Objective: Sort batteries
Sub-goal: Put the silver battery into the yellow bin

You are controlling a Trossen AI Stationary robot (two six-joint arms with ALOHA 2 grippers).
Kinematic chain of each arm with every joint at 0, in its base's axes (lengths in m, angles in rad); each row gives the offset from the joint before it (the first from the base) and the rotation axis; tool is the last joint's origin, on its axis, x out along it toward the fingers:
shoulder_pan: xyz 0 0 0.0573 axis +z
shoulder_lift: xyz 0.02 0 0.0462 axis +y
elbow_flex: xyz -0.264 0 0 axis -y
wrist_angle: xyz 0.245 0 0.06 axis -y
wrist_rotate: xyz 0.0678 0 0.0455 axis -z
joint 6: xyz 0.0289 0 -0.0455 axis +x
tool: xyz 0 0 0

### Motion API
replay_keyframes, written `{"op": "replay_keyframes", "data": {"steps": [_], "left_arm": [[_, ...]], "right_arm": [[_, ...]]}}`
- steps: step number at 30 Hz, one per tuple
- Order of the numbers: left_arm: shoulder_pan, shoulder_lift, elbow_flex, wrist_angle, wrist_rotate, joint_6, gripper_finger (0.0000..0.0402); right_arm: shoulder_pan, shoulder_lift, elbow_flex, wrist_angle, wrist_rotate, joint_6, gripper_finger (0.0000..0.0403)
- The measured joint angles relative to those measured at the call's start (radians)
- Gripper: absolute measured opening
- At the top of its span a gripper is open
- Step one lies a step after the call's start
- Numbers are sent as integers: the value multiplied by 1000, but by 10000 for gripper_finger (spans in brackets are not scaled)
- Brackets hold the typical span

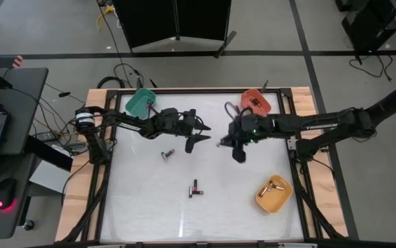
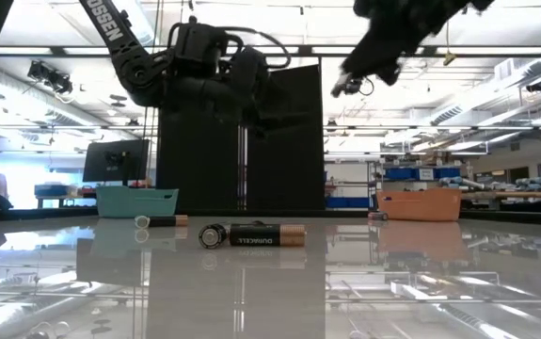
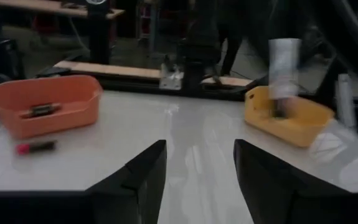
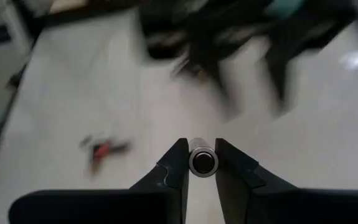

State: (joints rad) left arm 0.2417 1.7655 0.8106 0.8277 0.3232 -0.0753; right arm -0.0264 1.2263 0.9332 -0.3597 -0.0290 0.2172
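My right gripper (image 1: 222, 142) hangs above the middle of the table, shut on a silvery battery (image 4: 202, 158) that its wrist view shows end-on. My left gripper (image 1: 201, 136) faces it from the left, close by, open with nothing between its fingers (image 3: 200, 168). Three batteries (image 1: 195, 188) lie clustered crosswise on the table nearer the front, and two more lie left of the middle. A pink-banded battery (image 3: 35, 147) lies by the orange bin (image 3: 45, 102). My right gripper pinches the battery's round sides (image 4: 191, 163) between its two fingers. The battery lies along the fingers, one flat end facing the wrist. The fingers slant downward from the table's right side. The battery is lifted clear of the table.
A green bin (image 1: 140, 103) stands at the far left, the orange bin (image 1: 256, 101) at the far right with a battery inside, and a yellow bin (image 1: 273, 194) at the near right holding batteries. The low view shows a Duracell battery (image 2: 265, 235) lying on its side.
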Motion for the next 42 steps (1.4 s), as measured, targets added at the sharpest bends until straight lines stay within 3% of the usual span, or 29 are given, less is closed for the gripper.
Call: {"op": "replay_keyframes", "data": {"steps": [8,13,20,25,32,36,42], "left_arm": [[-1,0,-22,13,-14,22,197],[-2,0,-25,25,-17,23,198],[1,0,-26,25,-17,45,198],[1,0,-26,25,-17,45,198],[1,0,-26,18,-17,46,198],[1,0,-26,13,-17,55,198],[1,0,-26,12,-17,71,198]], "right_arm": [[202,0,165,-619,-15,333,64],[326,0,149,-802,-131,583,64],[428,0,-9,-777,-306,793,64],[462,0,-126,-671,-366,856,64],[486,0,-259,-489,-387,884,64],[490,0,-283,-474,-387,885,64],[490,0,-283,-471,-365,884,108]]}}
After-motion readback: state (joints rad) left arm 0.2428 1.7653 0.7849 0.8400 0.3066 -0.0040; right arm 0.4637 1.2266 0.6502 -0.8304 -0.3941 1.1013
